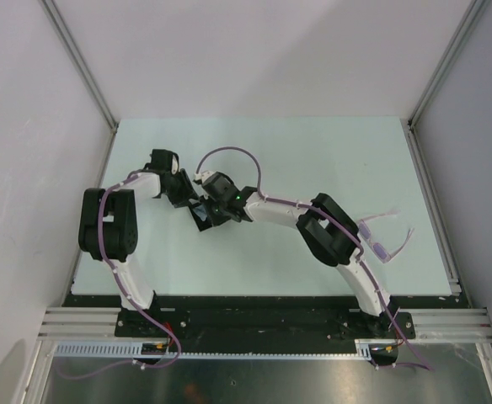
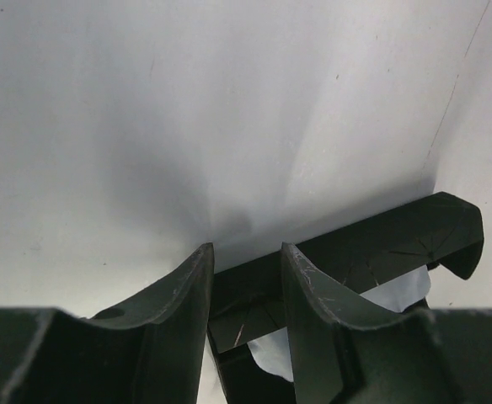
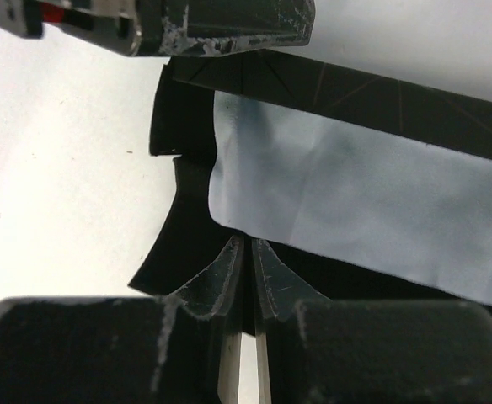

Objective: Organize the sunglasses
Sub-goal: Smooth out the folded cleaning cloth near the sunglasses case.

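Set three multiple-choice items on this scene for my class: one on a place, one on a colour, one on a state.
1. Where do the pink-framed, purple-lensed sunglasses lie? A on a shelf; B on the pale table beside the right arm; C on the floor.
2. What colour is the square cloth? A light blue; B red; C yellow.
3. How is the black oblong case? A open; B shut; C upside down.
Key: B, the top view shows them by that arm's elbow; A, the right wrist view shows it; A, the cloth lies visible inside it.
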Available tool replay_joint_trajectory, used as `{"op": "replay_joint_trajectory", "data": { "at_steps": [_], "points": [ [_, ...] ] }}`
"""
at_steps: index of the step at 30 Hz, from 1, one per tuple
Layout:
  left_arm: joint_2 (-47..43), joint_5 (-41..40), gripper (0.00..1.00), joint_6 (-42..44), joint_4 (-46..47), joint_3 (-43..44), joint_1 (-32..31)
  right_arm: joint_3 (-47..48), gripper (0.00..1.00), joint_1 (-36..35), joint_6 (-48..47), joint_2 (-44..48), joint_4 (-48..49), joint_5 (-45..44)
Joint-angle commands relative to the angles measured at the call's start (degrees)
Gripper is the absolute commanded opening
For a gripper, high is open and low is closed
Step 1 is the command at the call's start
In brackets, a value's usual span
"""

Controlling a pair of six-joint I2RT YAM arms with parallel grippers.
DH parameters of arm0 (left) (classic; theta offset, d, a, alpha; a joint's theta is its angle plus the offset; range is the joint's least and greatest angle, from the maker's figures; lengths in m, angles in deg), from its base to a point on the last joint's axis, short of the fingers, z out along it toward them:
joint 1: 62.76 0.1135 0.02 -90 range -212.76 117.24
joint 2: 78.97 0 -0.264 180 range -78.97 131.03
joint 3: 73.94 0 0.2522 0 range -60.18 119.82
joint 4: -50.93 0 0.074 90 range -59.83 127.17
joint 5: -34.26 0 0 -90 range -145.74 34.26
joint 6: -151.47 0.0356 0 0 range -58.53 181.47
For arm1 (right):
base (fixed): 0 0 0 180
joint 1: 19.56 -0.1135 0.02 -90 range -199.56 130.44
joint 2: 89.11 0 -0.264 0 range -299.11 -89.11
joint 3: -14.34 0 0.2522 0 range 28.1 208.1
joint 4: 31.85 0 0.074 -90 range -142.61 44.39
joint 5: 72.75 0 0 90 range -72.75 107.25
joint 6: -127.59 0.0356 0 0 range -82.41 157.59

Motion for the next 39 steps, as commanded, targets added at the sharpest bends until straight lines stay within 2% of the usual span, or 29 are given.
{"op": "replay_joint_trajectory", "data": {
  "at_steps": [1, 24, 33, 39],
  "points": [
    [-0.8, -1.2, 0.43, -0.2, -0.4, -0.8, -0.1, 3.4, 0.12, -0.4, -1.1, -2.2, 0.7, -0.9],
    [-0.3, 0.3, 0.41, -0.2, -0.5, -1.0, -0.1, 5.3, 0.11, 0.0, 1.7, -3.3, 8.2, -0.2],
    [-0.2, 0.0, 0.41, 0.0, -0.5, -0.9, -0.1, -1.4, 0.14, 1.4, 5.5, 1.9, 14.0, 7.9],
    [-0.3, -0.2, 0.41, 0.0, -0.5, -0.8, -0.2, -6.6, 0.14, 2.1, 7.5, 5.8, 18.1, 8.5]
  ]
}}
